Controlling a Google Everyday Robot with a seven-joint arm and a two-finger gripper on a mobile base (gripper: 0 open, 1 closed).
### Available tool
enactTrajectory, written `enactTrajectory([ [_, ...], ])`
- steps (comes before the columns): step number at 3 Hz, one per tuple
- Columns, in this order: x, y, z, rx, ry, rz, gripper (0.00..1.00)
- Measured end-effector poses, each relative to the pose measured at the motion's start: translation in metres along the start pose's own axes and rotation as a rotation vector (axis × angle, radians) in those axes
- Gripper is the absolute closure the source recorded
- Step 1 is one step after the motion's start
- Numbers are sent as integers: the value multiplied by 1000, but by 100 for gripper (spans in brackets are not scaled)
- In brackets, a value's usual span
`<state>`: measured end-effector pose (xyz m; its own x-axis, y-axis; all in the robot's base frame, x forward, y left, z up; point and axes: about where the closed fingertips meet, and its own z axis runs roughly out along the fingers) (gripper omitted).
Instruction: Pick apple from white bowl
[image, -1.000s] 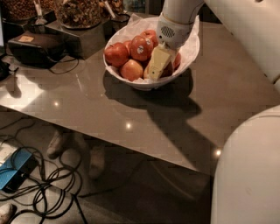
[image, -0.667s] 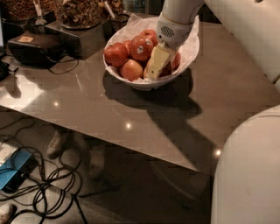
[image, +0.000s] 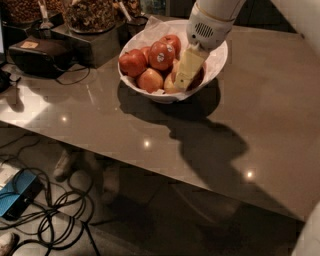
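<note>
Apple (image: 170, 84) in white bowl (image: 216, 59) — hand (image: 184, 80) just over it.

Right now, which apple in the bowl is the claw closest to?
The golden-yellow apple in the white bowl, right half: the gripper reaches down over it, partly hiding it. The red stickered apples and smaller pale one lie further left.
</note>
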<state>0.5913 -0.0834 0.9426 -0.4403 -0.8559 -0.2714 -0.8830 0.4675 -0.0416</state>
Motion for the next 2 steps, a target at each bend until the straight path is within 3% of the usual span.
enactTrajectory([
  [1, 2, 16, -22, -29, -43, -67, 100],
  [2, 1, 47, -51, -44, -98, -192, 100],
])
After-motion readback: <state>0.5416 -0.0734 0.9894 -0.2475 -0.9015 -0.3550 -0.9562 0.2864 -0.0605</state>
